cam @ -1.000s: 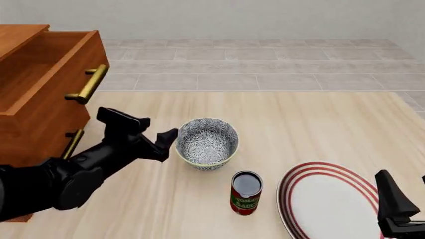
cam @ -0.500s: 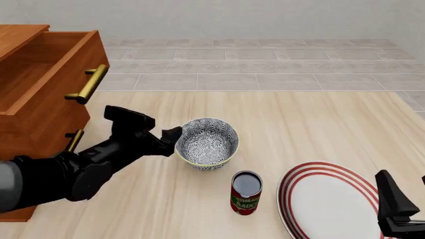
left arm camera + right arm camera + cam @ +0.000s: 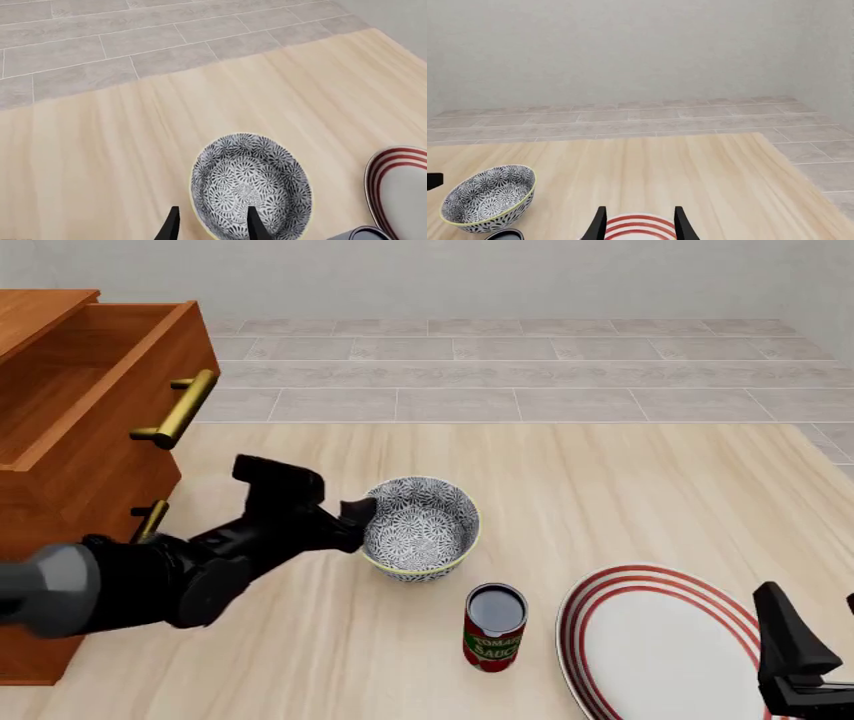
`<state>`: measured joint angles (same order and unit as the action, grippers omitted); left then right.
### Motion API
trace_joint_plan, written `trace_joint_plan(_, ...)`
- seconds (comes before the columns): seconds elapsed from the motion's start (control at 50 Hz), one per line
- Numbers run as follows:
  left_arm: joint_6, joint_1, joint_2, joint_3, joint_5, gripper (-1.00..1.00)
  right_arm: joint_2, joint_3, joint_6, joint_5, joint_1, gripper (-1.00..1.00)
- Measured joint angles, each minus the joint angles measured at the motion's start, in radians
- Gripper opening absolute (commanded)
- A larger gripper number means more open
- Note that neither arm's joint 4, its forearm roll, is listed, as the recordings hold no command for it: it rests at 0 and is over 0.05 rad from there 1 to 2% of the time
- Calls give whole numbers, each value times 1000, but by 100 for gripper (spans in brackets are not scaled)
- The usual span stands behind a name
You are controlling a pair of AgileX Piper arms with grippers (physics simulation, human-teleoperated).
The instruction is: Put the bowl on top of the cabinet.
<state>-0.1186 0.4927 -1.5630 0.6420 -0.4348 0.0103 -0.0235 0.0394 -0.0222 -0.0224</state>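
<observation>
The bowl (image 3: 418, 527), blue-grey floral with a pale rim, stands upright on the table, a little left of its middle. My left gripper (image 3: 352, 518) is open at the bowl's left rim. In the left wrist view the bowl (image 3: 252, 185) fills the lower middle, and its near rim lies between the two dark fingertips of the left gripper (image 3: 212, 224), one inside and one outside. The reddish-brown cabinet (image 3: 80, 420) stands at the far left with its top drawer pulled out. My right gripper (image 3: 801, 665) waits open at the lower right, over the plate's edge, and shows in its own view as the right gripper (image 3: 639, 223).
A red tomato-sauce can (image 3: 495, 626) stands just in front of the bowl. A flat white plate with red rings (image 3: 661, 640) lies right of the can. Brass handles (image 3: 178, 408) stick out from the cabinet's drawers, close to my left arm.
My left gripper has slid to the right and reached the bowl's left rim, which now sits between its fingers. The bowl, can, plate and right arm have not moved.
</observation>
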Motion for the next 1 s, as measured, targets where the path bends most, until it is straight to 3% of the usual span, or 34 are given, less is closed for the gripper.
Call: trace_joint_plan(1.0,-88,-15,-187,27,-114,100,7,-1,4,4,-1,100)
